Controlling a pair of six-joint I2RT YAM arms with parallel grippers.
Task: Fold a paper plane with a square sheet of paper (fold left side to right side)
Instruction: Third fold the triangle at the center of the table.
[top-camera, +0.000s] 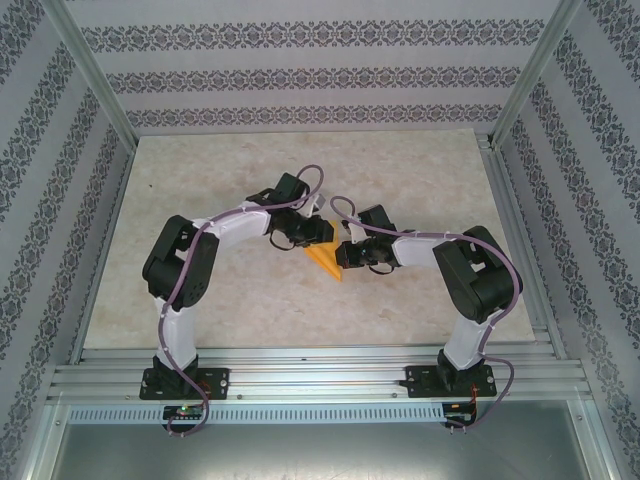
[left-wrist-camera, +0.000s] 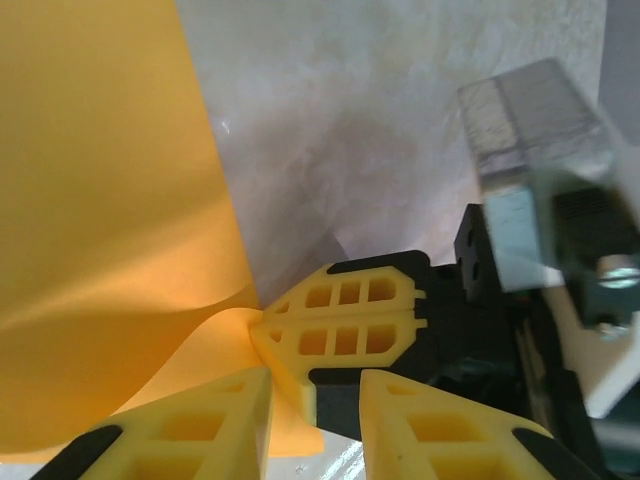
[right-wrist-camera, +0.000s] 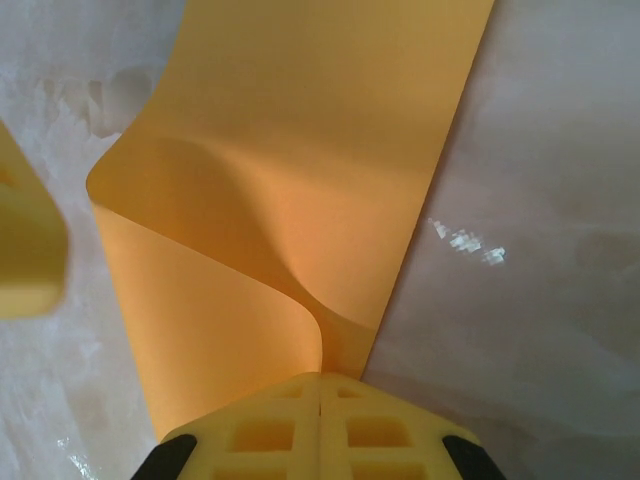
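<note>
Paper count: one square sheet of paper (right-wrist-camera: 300, 180), plain orange-yellow, curled over itself on the marbled tabletop (top-camera: 200, 200) between two claws. Right claw (right-wrist-camera: 320, 385) is closed, pinching the sheet's right side. Left claw (left-wrist-camera: 315, 380) stands narrowly parted just beside it, with paper showing in the gap.

top view: square sheet of paper (top-camera: 326, 262) mostly hidden | wrist views: its edges cropped by frame
</note>
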